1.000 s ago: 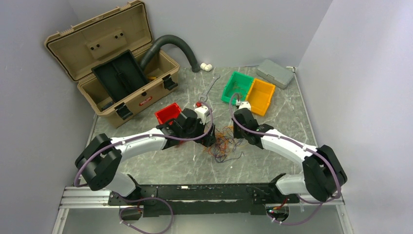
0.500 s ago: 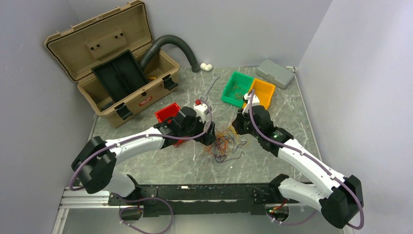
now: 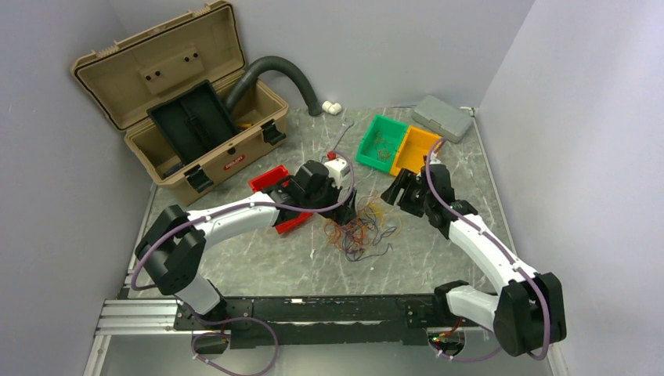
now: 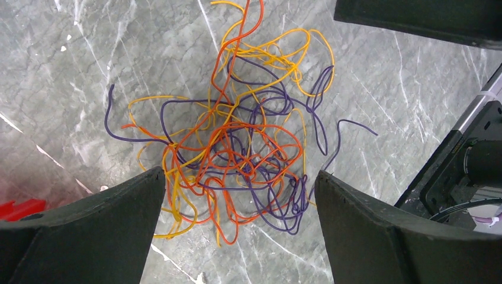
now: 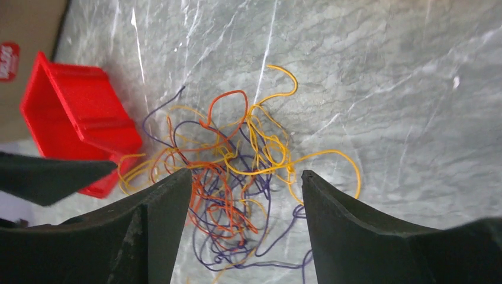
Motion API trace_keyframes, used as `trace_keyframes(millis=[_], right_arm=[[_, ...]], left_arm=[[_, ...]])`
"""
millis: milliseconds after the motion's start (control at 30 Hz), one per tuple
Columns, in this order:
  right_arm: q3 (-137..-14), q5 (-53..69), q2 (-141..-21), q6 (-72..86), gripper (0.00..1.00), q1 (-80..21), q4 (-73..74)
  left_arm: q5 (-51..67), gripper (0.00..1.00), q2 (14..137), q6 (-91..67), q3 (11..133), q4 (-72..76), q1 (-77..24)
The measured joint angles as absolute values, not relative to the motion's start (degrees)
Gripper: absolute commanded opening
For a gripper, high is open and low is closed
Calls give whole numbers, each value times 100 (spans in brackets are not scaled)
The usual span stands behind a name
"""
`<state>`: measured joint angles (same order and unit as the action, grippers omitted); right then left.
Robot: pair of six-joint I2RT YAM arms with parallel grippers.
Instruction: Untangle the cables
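Note:
The cables (image 3: pixel 362 231) form a loose palm-sized tangle of orange, yellow and purple strands on the marble table, also seen in the left wrist view as cables (image 4: pixel 237 142) and in the right wrist view as cables (image 5: pixel 231 177). My left gripper (image 3: pixel 350 208) hovers over the tangle's left side, open wide (image 4: pixel 240 173), with nothing between its fingers. My right gripper (image 3: pixel 398 190) sits just right of and behind the tangle, pointing at it. It is open (image 5: pixel 245 173) and holds nothing.
A red bin (image 3: pixel 268 179) lies partly under the left arm. A green bin (image 3: pixel 381 141) holding a few strands and an orange bin (image 3: pixel 416 149) stand behind the right gripper. An open tan toolbox (image 3: pixel 180 102), a dark hose (image 3: pixel 286 74) and a grey box (image 3: pixel 442 116) line the back.
The right gripper was shut and has opened. Its arm rose a little and turned the gripper. The left arm shifted slightly toward the back right, staying open.

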<state>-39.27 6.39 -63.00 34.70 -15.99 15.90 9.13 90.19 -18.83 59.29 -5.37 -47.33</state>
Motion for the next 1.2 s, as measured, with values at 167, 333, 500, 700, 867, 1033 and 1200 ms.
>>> trace_keyframes(millis=[167, 333, 500, 700, 867, 1033, 1200], right_arm=[[-3365, 799, -6305, 4672, 64, -1352, 1024], [-2668, 797, -6270, 6018, 63, -1074, 781], [-2366, 805, -6313, 6923, 60, -939, 427], [-2362, 1013, -6969, 7594, 53, -819, -322], [-2359, 1160, -7531, 7972, 51, -790, -808], [-2359, 1232, -7787, 8044, 33, -788, -1052], [-2359, 1306, -7909, 8068, 12, -764, -1267]], left_arm=[[764, 99, 8840, -1852, 5789, -515, -4735], [489, 99, 8228, -1813, 5345, -495, -4733], [298, 99, 7701, -1815, 5041, -510, -4733], [252, 100, 7131, -1833, 4880, -545, -4733], [128, 100, 6613, -1831, 4740, -624, -4733], [-45, 99, 6372, -1831, 4709, -733, -4731], [-134, 99, 6318, -1831, 4709, -864, -4729]])
